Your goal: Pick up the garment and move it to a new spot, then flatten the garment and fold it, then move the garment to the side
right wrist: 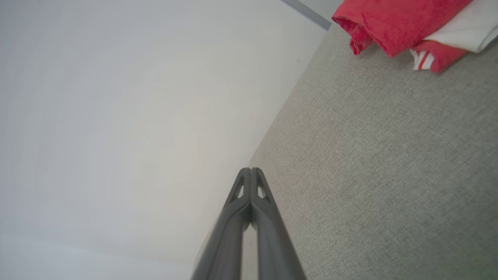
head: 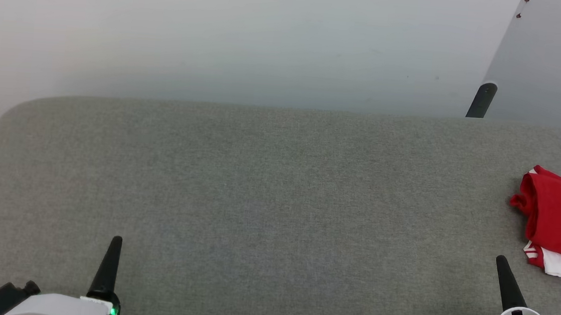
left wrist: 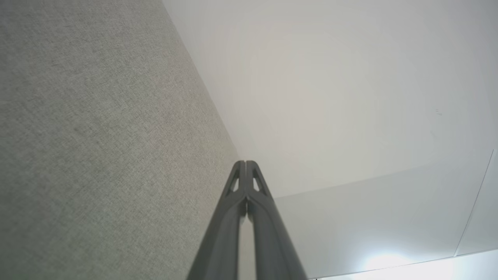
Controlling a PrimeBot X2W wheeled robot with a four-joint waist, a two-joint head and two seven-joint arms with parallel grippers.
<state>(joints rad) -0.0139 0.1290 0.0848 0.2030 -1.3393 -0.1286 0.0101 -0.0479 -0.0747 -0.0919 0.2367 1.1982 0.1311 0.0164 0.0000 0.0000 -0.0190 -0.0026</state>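
Observation:
The garment [head: 558, 219] lies folded at the right edge of the grey table [head: 268, 186], red with a white layer and striped trim underneath; its right part is cut off by the frame. In the right wrist view the garment [right wrist: 397, 23] sits at the top right. My right gripper [head: 501, 260] is shut and empty, close in front of and left of the garment, not touching it. My left gripper [head: 116, 241] is shut and empty at the lower left, far from the garment. Both wrist views show the fingers pressed together: left gripper [left wrist: 246, 162], right gripper [right wrist: 251, 169].
A pale wall [head: 230, 38] rises behind the table's far edge. A dark leg or post [head: 481, 100] stands beyond the far right corner beside a grey panel [head: 553, 59]. The table's corners are rounded.

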